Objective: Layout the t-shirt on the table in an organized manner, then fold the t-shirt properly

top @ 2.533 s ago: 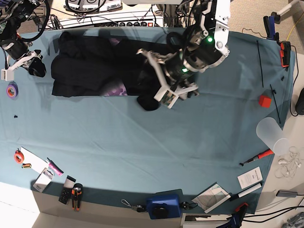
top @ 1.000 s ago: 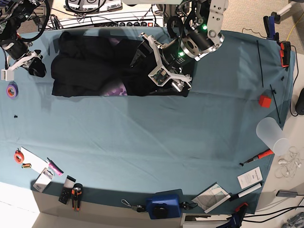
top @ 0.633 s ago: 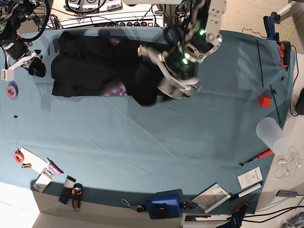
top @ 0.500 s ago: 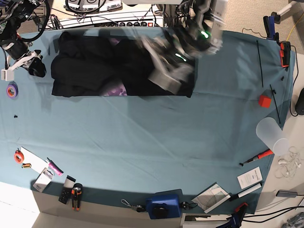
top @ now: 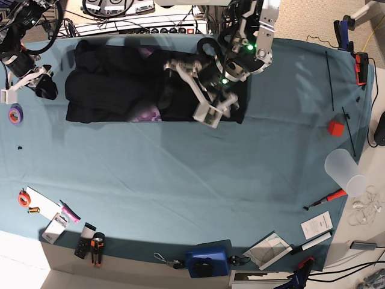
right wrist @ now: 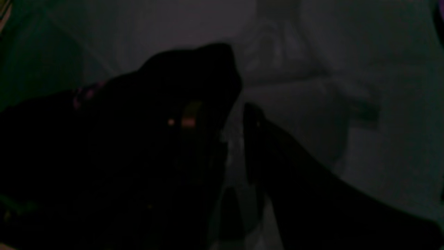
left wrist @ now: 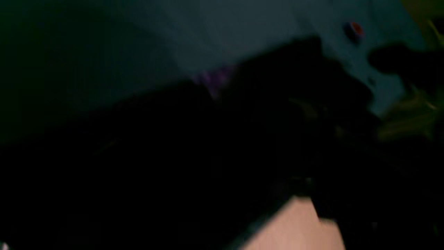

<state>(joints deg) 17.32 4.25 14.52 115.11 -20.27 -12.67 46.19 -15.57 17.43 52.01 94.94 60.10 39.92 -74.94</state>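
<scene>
Jaws of the left gripper (top: 191, 90) stand spread wide above the t-shirt (top: 120, 84), gripping nothing. Right gripper (top: 27, 81) sits at the shirt's far end; its jaws are partly open. T-shirt lies bunched along the desk's (top: 180, 180) rear edge.

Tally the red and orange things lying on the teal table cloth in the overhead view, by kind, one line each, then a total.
Small red cube: 1
Red-handled screwdriver: 1
Orange roll of tape: 1
Orange-handled pliers: 1
Red-and-black tool: 1
Total: at least 5
</scene>
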